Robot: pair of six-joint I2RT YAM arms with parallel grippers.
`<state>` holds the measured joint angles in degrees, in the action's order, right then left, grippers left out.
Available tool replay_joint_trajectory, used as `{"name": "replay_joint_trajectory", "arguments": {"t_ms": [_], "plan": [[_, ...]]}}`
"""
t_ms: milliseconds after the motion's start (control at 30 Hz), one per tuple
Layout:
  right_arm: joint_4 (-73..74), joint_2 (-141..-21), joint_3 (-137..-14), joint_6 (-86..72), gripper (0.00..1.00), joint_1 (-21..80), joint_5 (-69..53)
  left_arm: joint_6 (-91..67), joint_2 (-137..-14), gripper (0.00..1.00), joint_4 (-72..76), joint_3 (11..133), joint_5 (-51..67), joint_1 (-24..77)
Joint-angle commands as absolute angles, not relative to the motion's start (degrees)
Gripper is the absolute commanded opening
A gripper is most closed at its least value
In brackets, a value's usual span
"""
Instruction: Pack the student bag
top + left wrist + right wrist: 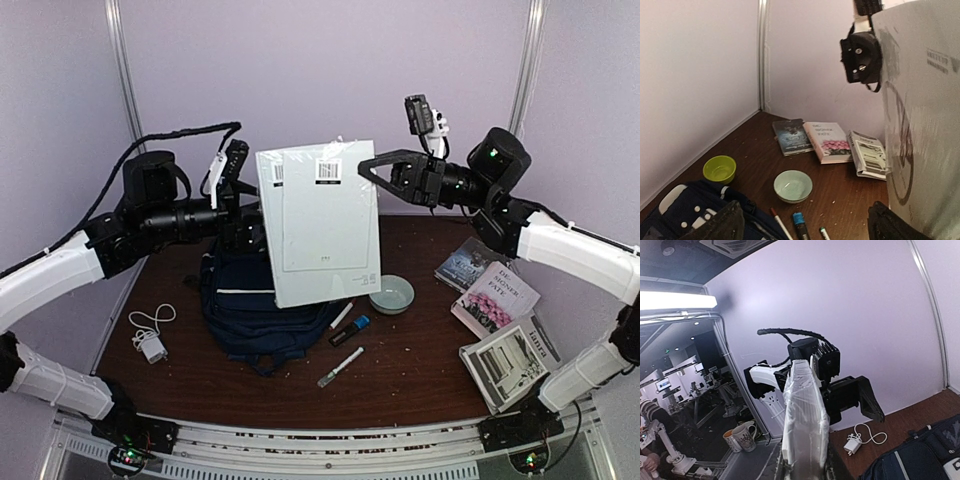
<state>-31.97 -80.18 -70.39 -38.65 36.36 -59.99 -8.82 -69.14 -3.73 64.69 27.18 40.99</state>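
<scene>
Over the student bag (pixel 250 300): wrapped notebook pack (pixel 322 225), upright, hanging directly above
Right gripper (pixel 370 168): clamped on pack's top corner
Left gripper (pixel 247 205): spread, beside left edge

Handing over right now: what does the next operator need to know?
The right gripper is shut on the paper pack, held upright over the bag. The left gripper is open at the pack's other edge.
The bag lies on the table, its opening hidden.
Done: pack lifted.
Left: lower the pack in, then probably the markers, books and charger.
</scene>
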Motion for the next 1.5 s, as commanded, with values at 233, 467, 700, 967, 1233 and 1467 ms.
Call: {"name": "replay_joint_trajectory", "arguments": {"t_ms": [233,467,700,967,1233,1467], "plan": [[-51.7,-83.6,-73.3,-49.3,0.00,38.3,-63.6,-10.4,-67.6,0.76,13.9,59.9,42.0,43.0],[-41.9,-79.8,-73.1,-42.1,0.00,35.5,-63.6,8.1,-57.8,0.92,-5.1,57.0,35.0,42.9],[-43.4,-79.6,-72.7,-41.9,0.00,35.7,-62.7,-2.6,-63.7,0.95,6.0,58.1,37.4,43.0],[-44.3,-79.9,-72.3,-42.7,0.00,35.9,-62.8,-11.2,-72.7,0.85,15.8,64.0,42.6,47.1],[-42.2,-79.8,-71.6,-41.0,0.00,35.9,-62.5,-17.1,-72.3,0.00,22.1,63.3,40.4,48.3],[-38.5,-78.8,-67.9,-37.6,0.57,35.6,-61.1,-22.3,-70.0,0.00,33.5,60.0,36.9,48.3]]}}
